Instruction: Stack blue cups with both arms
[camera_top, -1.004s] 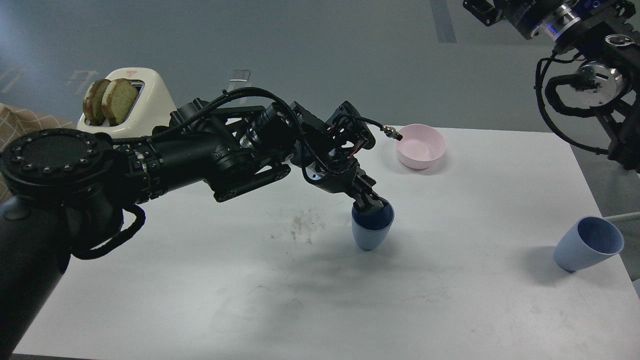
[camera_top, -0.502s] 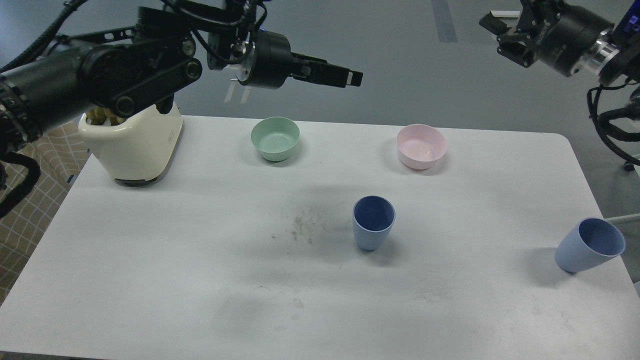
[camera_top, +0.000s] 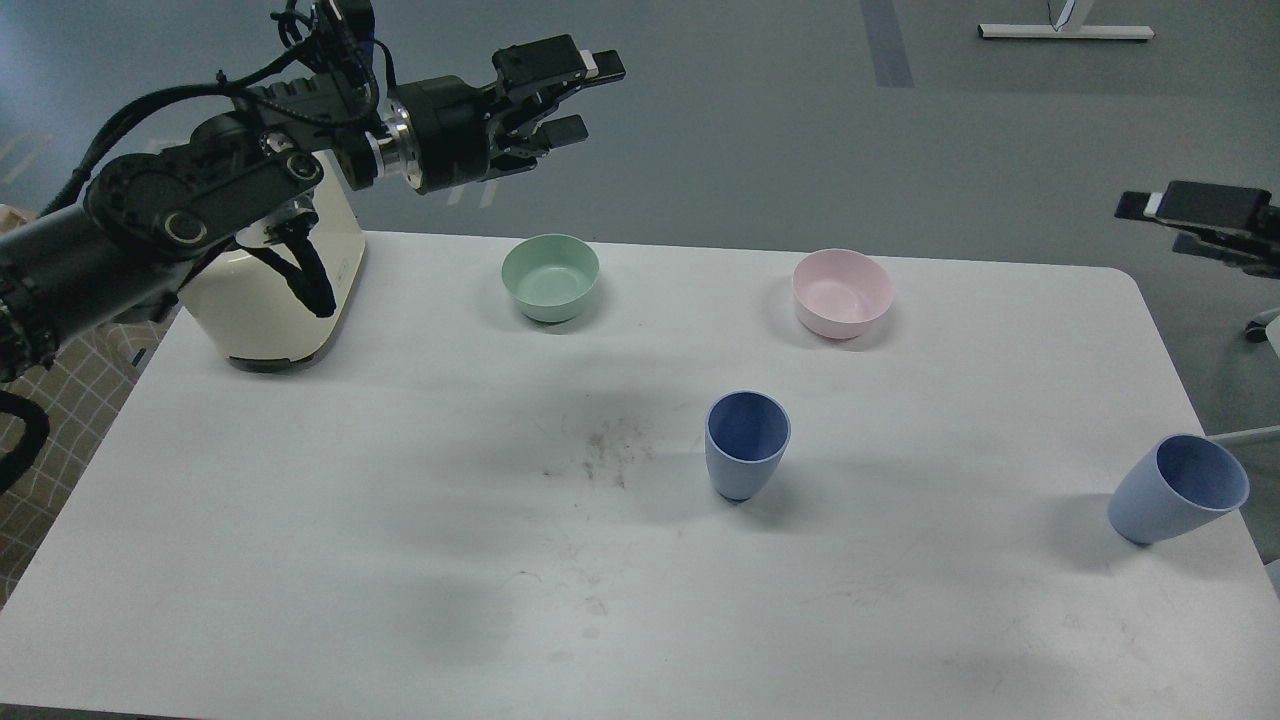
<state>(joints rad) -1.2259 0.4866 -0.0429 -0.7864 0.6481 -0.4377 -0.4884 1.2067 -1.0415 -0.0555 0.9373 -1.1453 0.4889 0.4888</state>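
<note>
Two dusty-blue cups stand apart on the white table (camera_top: 400, 560). One blue cup (camera_top: 747, 445) is upright near the middle. The other blue cup (camera_top: 1178, 490) stands close to the right edge. My left gripper (camera_top: 580, 97) is open and empty, held high above the table, short of the mint-green bowl and far from both cups. My right gripper (camera_top: 1165, 225) pokes in at the right edge, off the table and well above the right cup; its two fingers stand apart and hold nothing.
A mint-green bowl (camera_top: 550, 277) and a pink bowl (camera_top: 842, 292) sit at the back. A cream toaster (camera_top: 280, 295) stands at the back left, partly behind my left arm. A dark smudge (camera_top: 600, 450) marks the table left of the middle cup.
My left gripper let go of the middle cup, rose and swung back to the upper left. My right gripper dropped from the top right corner to the right edge. The cups have not moved.
</note>
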